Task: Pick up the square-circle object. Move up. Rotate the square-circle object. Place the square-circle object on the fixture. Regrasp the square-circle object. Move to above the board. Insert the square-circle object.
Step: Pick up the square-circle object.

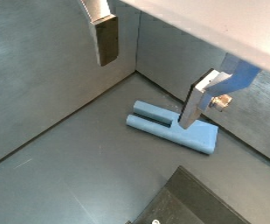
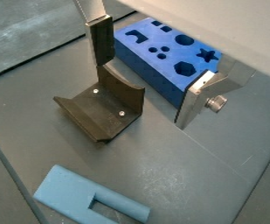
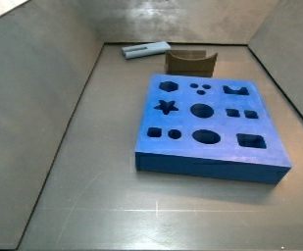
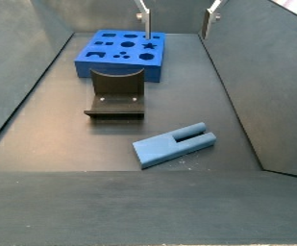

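The board [image 3: 209,127] lies flat on the grey floor [image 3: 101,196], shaped holes facing up; a wrist view shows it just behind the fixture [image 2: 166,52]. The fixture [image 4: 116,100], a dark notched block on a base plate, stands just beside one short end of the board, apart from it; in a side view it sits beyond the board's far end [image 3: 189,63]. The peg [image 4: 174,144], a light blue-grey flat piece with a slot cut into one end, lies on the floor on the side of the fixture away from the board, touching neither; it also shows in a wrist view [image 1: 172,127] and, small, near the far wall in a side view [image 3: 144,48]. The gripper [image 2: 143,66] hangs above the floor beside the fixture, fingers [image 2: 100,44] well apart, nothing between them; a side view shows only its fingertips [image 4: 145,16] above the board.
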{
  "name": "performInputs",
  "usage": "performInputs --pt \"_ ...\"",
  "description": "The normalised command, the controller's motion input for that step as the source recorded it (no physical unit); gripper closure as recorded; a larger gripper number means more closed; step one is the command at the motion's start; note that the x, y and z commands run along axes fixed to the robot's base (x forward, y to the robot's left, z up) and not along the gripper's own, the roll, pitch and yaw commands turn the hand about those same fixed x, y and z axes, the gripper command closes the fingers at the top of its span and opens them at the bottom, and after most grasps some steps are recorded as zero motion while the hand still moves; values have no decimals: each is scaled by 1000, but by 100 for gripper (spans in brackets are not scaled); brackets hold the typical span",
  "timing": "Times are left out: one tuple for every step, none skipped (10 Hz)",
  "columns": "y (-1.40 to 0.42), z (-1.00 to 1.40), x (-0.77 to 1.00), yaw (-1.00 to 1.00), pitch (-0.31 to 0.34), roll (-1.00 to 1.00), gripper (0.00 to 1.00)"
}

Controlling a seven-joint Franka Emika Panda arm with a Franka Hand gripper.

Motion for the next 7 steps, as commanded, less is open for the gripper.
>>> performInputs --pt "0 0 -17 0 0 0 0" --pt "46 -83 -34 -20 10 40 0" --pt "71 -134 0 -80 19 54 0" --pt "191 -180 0 -306 19 3 0" --pt "323 -149 49 -426 0 -4 0" --pt "389 -149 0 -526 0 -36 0" --pt "429 -180 0 -506 0 -13 0"
